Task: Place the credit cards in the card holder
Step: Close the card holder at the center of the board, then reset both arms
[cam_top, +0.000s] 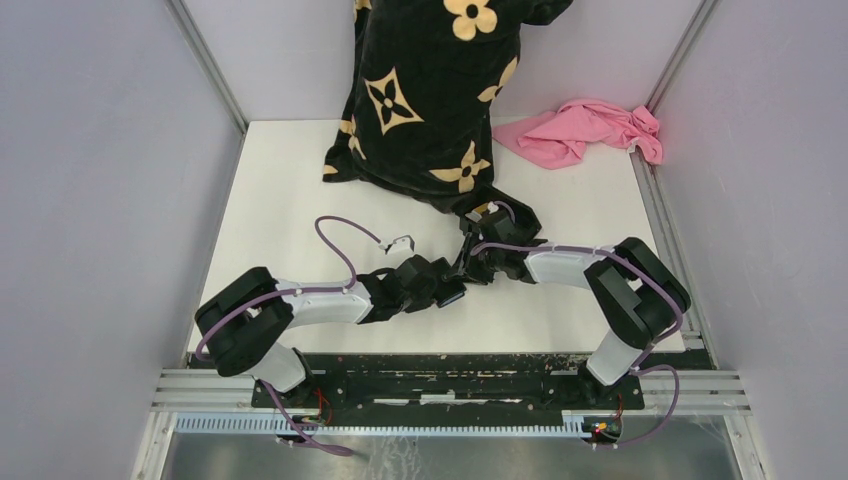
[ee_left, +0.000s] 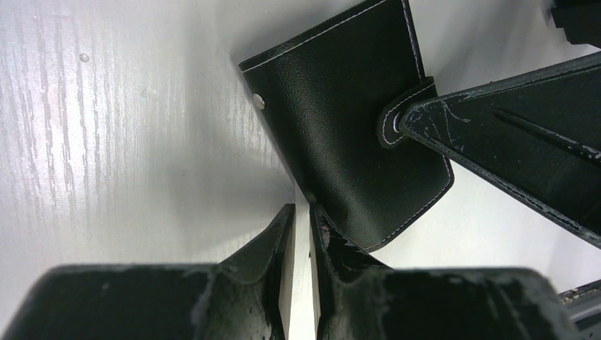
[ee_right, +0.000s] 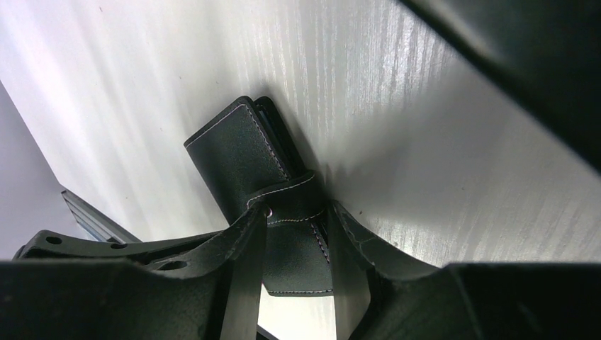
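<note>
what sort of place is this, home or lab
Most likely a robotics test cell: grey panel walls on aluminium rails box in a white table, a left arm and right arm are bolted at its near edge, and the right pincer touches a card holder.

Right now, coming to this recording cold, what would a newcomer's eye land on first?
First, the big black cloth with tan flower motifs, draped over the far side of the table, and a pink cloth at the far right corner. Next, both arms meet mid-table: the right gripper touches the strap of a folded black card holder with white stitching, and the left gripper, nearly shut, sits at its edge.
</note>
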Robot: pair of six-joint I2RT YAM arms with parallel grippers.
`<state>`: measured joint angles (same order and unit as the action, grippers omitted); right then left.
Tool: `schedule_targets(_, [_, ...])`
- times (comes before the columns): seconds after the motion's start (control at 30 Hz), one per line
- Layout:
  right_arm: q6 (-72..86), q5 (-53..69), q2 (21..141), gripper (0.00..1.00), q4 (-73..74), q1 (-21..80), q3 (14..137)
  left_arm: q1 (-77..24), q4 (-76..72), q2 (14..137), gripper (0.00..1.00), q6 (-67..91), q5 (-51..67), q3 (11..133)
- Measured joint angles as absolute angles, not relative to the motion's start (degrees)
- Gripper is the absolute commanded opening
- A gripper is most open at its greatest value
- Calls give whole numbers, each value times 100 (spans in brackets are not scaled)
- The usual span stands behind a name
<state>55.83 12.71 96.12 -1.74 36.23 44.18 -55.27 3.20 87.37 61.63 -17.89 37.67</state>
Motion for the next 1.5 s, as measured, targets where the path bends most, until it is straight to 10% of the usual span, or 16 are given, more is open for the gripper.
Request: schedule_targets(1.5, [3927, 198, 8735, 55, 1970, 4077, 5811, -5520, 1883, 7854, 31, 6158, -2672, 3953])
